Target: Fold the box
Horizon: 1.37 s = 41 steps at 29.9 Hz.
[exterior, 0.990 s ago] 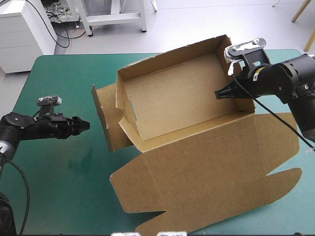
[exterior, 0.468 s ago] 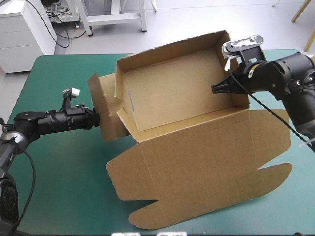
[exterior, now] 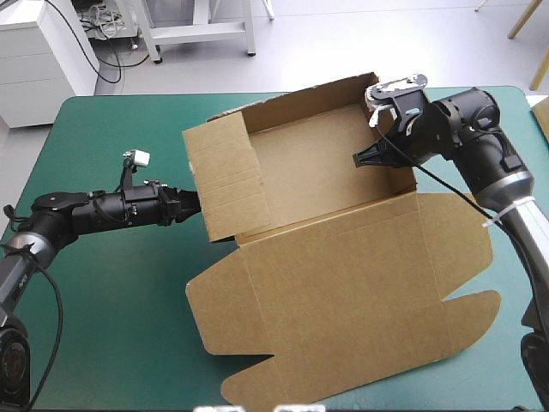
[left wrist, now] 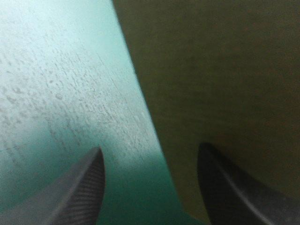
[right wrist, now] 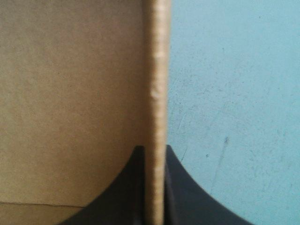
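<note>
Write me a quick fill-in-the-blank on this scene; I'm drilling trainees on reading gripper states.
1. The black-fingered right gripper is ____ on a raised wall of the brown cardboard box.
2. The left gripper is ____, fingers apart at the box's left end flap.
3. The box's wide lid panel lies ____ on the teal-green table cover.
Missing: shut; open; flat.

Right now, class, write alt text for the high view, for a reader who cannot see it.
A brown box stands as an open tray on a teal-green table, its lid flat toward the near edge. The right hand is shut on the tray's right wall, while the left hand reaches the outside of its left wall.
</note>
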Tool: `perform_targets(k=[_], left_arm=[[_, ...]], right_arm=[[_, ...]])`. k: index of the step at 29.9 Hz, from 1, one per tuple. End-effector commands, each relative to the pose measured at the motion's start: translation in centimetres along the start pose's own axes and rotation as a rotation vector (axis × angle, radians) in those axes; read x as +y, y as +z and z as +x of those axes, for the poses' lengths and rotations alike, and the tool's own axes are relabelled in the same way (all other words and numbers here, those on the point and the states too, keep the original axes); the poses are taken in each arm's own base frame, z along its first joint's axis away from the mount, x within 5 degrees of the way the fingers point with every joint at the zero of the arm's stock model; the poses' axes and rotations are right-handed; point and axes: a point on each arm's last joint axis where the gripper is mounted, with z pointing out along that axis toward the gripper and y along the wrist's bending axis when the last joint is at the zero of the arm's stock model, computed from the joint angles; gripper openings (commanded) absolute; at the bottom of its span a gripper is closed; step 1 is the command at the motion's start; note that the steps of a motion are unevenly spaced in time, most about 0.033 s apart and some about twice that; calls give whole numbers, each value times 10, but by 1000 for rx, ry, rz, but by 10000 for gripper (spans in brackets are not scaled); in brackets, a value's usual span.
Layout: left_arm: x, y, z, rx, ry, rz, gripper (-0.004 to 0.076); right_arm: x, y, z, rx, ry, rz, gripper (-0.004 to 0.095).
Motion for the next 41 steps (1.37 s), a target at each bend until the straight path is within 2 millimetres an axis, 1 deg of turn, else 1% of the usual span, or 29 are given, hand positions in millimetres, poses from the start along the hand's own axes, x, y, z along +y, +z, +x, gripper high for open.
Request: perform_targets(k=[1, 9, 15, 19, 22, 25, 28, 33, 38, 41], left_arm=[[-32, -8, -15, -85, 41, 150, 417], [-45, -14, -21, -145, 52, 173, 417], [-55, -18, -25, -173, 51, 186, 417], [-57, -20, -28, -163, 23, 177, 417], [-54, -19, -31, -105, 5, 87, 417], [-55, -16, -36, -35, -9, -21, 417], [-62, -12, -46, 8, -5, -120, 407], [-77, -4, -59, 51, 23, -295, 375], [-86, 0, -64, 89, 14, -462, 375], [-87, 2, -64, 100, 25, -549, 366]], right_arm=[[-1, -15, -9, -103, 11, 1, -22], [0, 2, -11, -67, 0, 0, -22], [1, 9, -12, -59, -1, -1, -21], [2, 11, -12, -61, 0, -9, -21], [5, 11, -13, -71, 14, -37, -19], [6, 11, -15, -85, 40, -47, -19], [14, 10, -16, -95, 39, -49, -19], [38, 6, -20, -147, 18, -77, -20], [56, 4, -20, -165, -4, -103, -19], [59, 3, -20, -166, 6, -108, -19]])
